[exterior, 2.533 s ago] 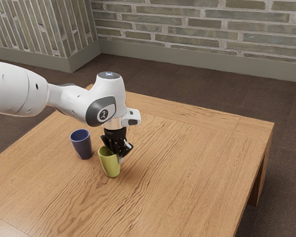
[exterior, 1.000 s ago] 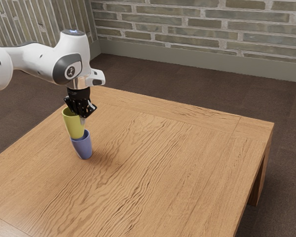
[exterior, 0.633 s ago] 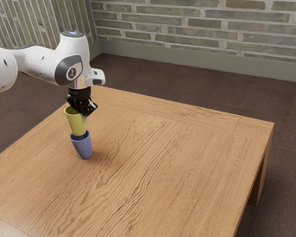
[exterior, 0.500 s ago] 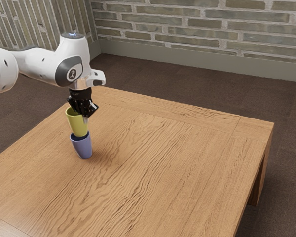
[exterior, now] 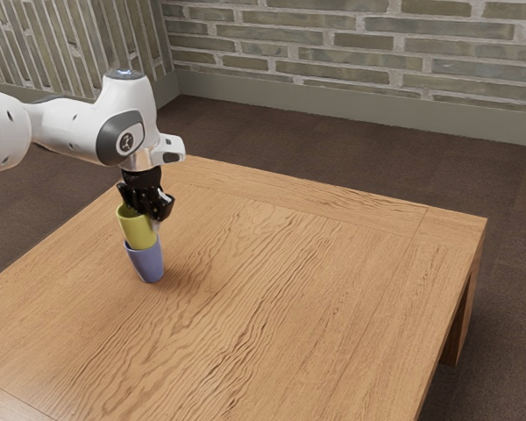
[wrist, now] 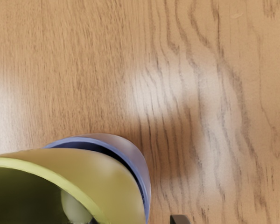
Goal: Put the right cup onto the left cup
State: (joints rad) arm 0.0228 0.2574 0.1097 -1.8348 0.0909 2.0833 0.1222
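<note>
Fingers [wrist: 179, 219] of the black gripper [exterior: 149, 217] stand parted astride the yellow-green cup's wall, one inside the mouth, the other outside with a gap beside it; I judge them to be open, not gripping. Below them, the yellow-green cup [exterior: 140, 231] sits with its base down inside the blue cup [exterior: 146, 263], most of its body above the blue rim and slightly tilted. The blue cup stands on the wooden table [exterior: 289, 307], toward the edge at the exterior view's left.

The stacking looks all but done; what remains, I think, is a straight lift away. If the hand rises crooked or drifts sideways, the inner finger could catch the wall and drag the upper cup out, or topple both. The tilt could also let it settle askew.

Count: two cups, one yellow-green, one blue; one gripper; one table.
</note>
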